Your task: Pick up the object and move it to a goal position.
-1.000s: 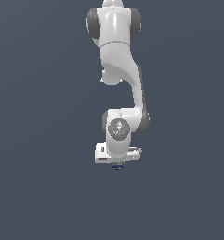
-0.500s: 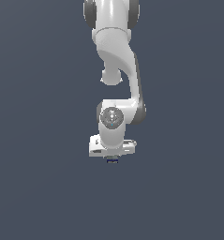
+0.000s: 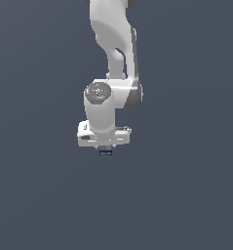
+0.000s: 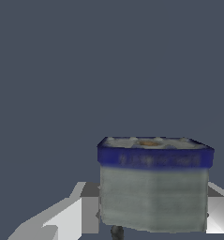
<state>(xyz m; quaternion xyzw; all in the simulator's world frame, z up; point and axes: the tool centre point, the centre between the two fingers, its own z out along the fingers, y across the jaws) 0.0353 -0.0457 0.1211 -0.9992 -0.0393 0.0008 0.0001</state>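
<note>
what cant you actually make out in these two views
- Exterior view: the object is too small; only a dark blue sliver shows under the gripper, whose body hides its fingertips.
- Wrist view: the object fills the frame's lower part; its stem is cut off at the edge, and its blue band's markings are blurred.
- No goal marker is visible in either view.

One robot arm (image 3: 110, 73), one gripper (image 3: 104, 145), one object (image 4: 153, 187) (grey-green, blue-edged block)
</note>
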